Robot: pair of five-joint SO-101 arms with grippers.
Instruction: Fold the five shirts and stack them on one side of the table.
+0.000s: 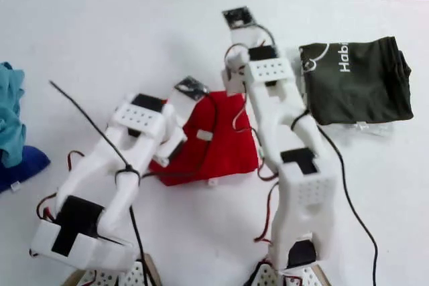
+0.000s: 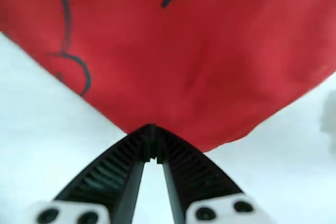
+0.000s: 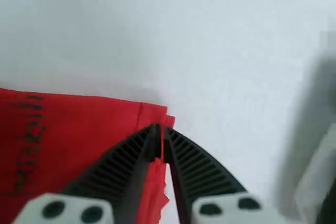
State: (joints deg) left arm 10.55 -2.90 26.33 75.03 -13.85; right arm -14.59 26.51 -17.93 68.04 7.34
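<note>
A red shirt (image 1: 221, 142) lies partly folded in the middle of the white table (image 1: 100, 38). My left gripper (image 2: 151, 129) is shut, its tips pinching the edge of the red shirt (image 2: 173, 51) on the shirt's left side. My right gripper (image 3: 159, 130) is shut on the red shirt (image 3: 73, 135) at its far right corner, with red cloth showing between the fingers. In the high view the left arm (image 1: 137, 128) and the right arm (image 1: 268, 75) flank the shirt. A dark green shirt (image 1: 355, 78) lies folded at the right.
A teal shirt (image 1: 9, 112) and a dark blue one (image 1: 20, 165) lie bunched at the table's left edge. Black cables (image 1: 87, 122) trail over the table near both arms. Bare table stretches along the far side.
</note>
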